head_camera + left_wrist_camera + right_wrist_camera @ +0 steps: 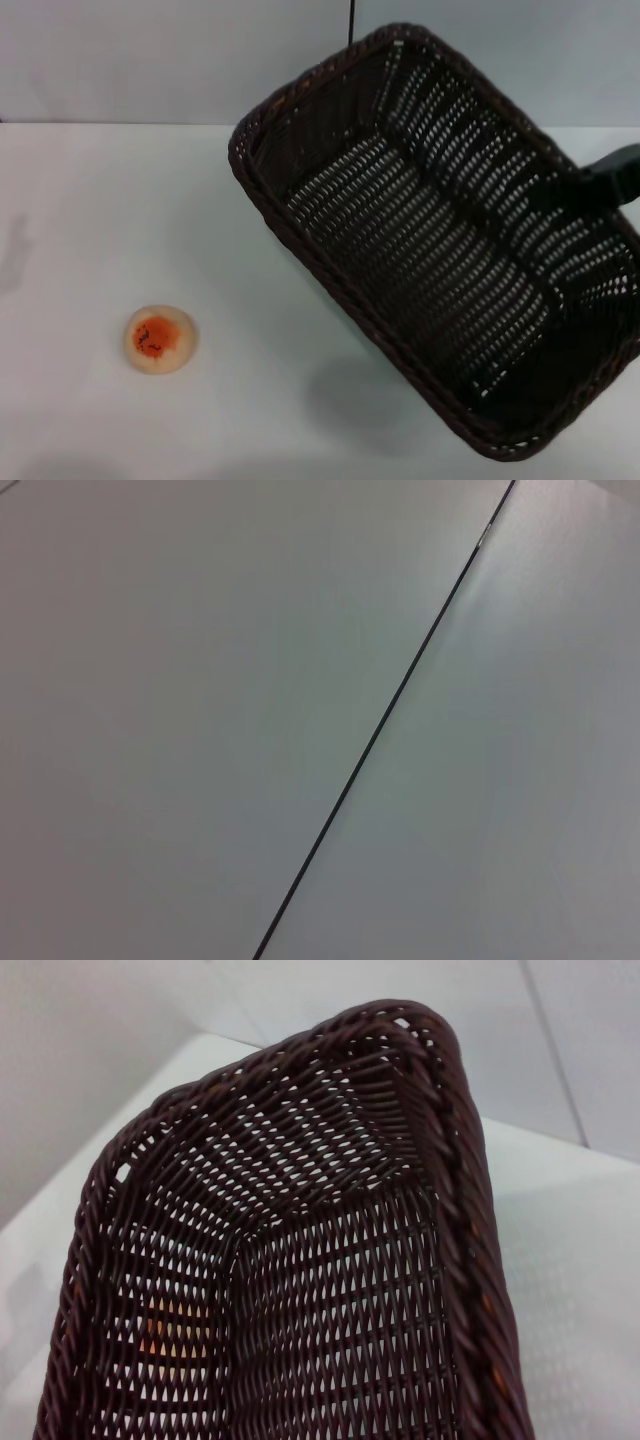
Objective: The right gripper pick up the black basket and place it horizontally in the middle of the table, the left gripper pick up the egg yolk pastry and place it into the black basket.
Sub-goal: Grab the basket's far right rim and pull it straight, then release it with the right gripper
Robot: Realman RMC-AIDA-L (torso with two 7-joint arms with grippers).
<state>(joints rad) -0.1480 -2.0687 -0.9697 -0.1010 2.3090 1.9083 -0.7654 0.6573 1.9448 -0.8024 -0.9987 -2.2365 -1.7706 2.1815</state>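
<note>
The black basket [420,250] is off the table [90,200] and tilted, set diagonally over the table's right half, with its shadow on the white top below. It is empty. My right gripper [590,188] holds the basket's right rim; only its black end shows. The right wrist view looks along the basket's woven inside [330,1260]. The egg yolk pastry [160,340] lies on the table at the front left, well apart from the basket. A pale orange patch shows through the weave [170,1335]. My left gripper is out of view.
A grey wall [150,60] stands behind the table's far edge. The left wrist view shows only plain grey panels with a dark seam [380,730]. A faint shadow lies at the table's left edge [15,250].
</note>
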